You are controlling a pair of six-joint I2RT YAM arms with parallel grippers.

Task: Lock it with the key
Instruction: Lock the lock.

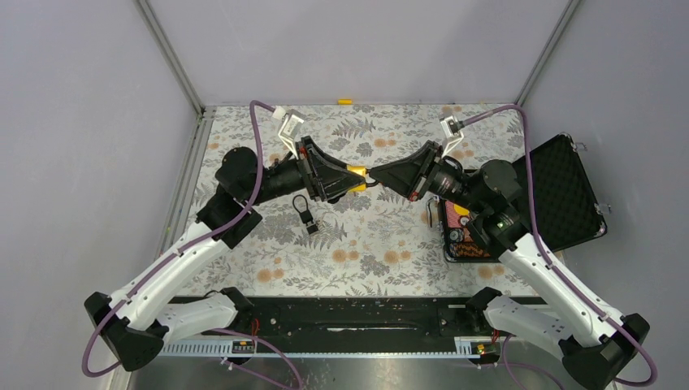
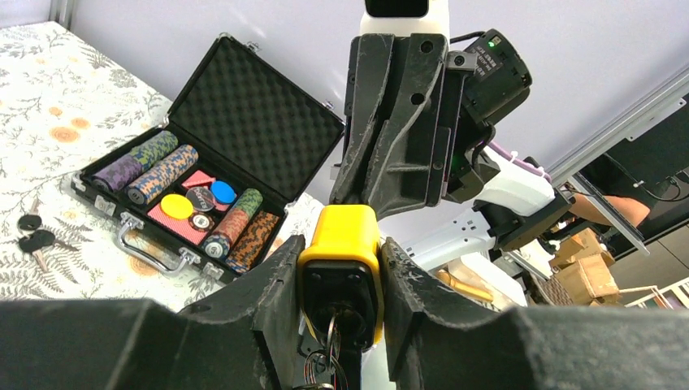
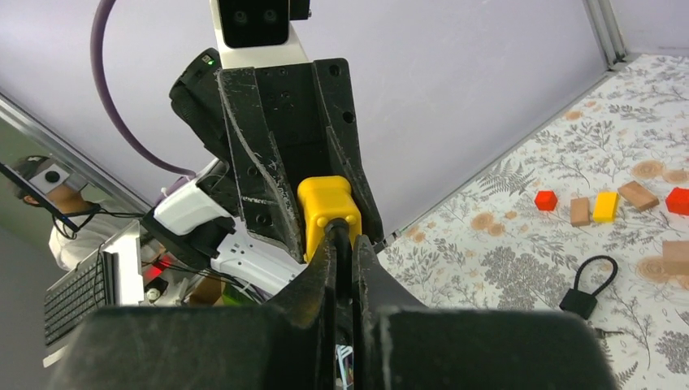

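From above, a floral counter [image 1: 382,244] sits between pale lilac walls. At centre the left claw [image 1: 360,179] and right claw [image 1: 376,175] meet on a yellow lock [image 1: 355,171].

The left wrist view shows the left claw [image 2: 341,253] clamping the lock's [image 2: 341,231] sides, a key [image 2: 331,335] in its near face and an open case [image 2: 252,122] upper left.

The right wrist view shows the right claw [image 3: 343,248] pinched nearly shut on a dark stub of the lock [image 3: 325,207], with blocks [image 3: 605,205] at right.
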